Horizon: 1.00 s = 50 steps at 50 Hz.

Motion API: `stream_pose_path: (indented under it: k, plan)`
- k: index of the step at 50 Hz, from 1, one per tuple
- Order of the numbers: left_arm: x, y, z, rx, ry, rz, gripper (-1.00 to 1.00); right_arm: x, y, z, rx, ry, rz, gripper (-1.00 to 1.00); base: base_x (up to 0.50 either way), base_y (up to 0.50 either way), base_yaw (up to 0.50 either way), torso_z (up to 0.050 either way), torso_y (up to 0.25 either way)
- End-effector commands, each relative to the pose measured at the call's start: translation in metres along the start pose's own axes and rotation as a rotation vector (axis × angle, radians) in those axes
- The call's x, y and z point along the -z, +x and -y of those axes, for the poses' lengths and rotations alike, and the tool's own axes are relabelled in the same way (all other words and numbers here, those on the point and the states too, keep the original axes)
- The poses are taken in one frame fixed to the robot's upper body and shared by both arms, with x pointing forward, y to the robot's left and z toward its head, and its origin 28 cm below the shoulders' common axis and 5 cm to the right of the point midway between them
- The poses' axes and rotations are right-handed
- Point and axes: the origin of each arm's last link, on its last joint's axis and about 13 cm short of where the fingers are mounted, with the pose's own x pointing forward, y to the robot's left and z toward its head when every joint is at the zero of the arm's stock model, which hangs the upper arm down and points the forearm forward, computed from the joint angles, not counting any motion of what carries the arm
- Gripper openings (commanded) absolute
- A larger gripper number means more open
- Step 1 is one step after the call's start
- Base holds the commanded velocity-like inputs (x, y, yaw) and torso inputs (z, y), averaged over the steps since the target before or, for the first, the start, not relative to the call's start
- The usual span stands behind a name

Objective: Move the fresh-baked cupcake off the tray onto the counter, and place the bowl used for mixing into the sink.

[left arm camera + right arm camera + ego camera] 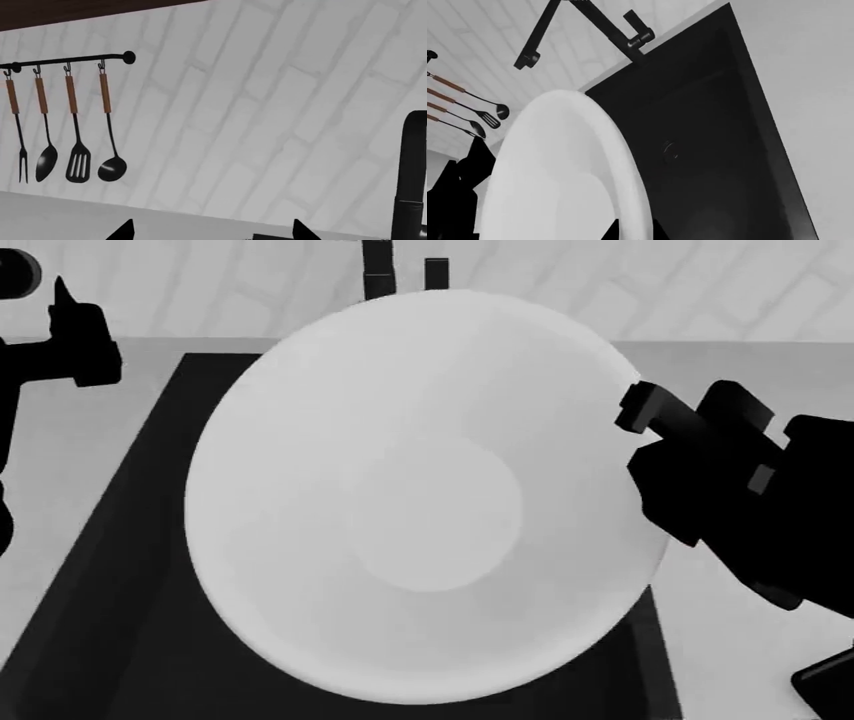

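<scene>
The big white bowl (414, 500) hangs tilted over the black sink (107, 590), its inside facing the head camera. My right gripper (638, 412) is shut on the bowl's right rim. In the right wrist view the rim (627, 200) passes between the two dark fingertips of that gripper (634, 231), with the sink's drain (669, 150) below. My left gripper (67, 330) is raised at the far left, apart from the bowl; in its own view it (213, 232) stands open and empty. The cupcake is out of view, and only a corner of the tray shows. The light counter (747, 620) surrounds the sink.
The dark faucet (587, 30) stands at the back of the sink, against the white brick wall; its post (410, 175) shows in the left wrist view. A rail of several hanging utensils (67, 125) is on the wall left of the sink.
</scene>
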Motion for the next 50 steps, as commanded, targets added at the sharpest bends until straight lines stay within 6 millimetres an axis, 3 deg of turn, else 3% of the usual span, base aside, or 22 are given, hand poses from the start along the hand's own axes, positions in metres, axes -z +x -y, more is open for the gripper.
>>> stream_pose_path:
  k: [1,10,17,39,50]
  plan:
    - [-0.0004,0.0005,-0.0006,0.000,0.000,0.002,1.00,-0.0020,0.0017,0.0024,0.006,0.027,0.021,-1.00,0.00,0.11,0.00,0.000,0.000]
    - [-0.0007,0.0013,0.0000,0.002,0.002,0.002,1.00,-0.0021,0.0043,0.0030,0.005,0.013,0.015,-1.00,0.00,0.00,0.00,0.000,0.000]
    - [-0.0007,0.0009,-0.0002,0.001,0.002,0.003,1.00,-0.0021,0.0035,0.0034,0.004,0.012,0.026,-1.00,0.38,0.10,0.00,0.000,0.002]
    - [0.0011,0.0002,-0.0004,0.001,0.005,-0.002,1.00,0.0000,0.0067,0.0053,0.020,-0.006,0.017,-1.00,0.00,0.00,0.00,0.000,0.000]
    - [0.0016,0.0005,0.0002,0.003,0.005,-0.004,1.00,-0.0008,0.0065,0.0072,0.022,0.016,0.035,-1.00,0.00,0.23,0.00,0.000,0.000]
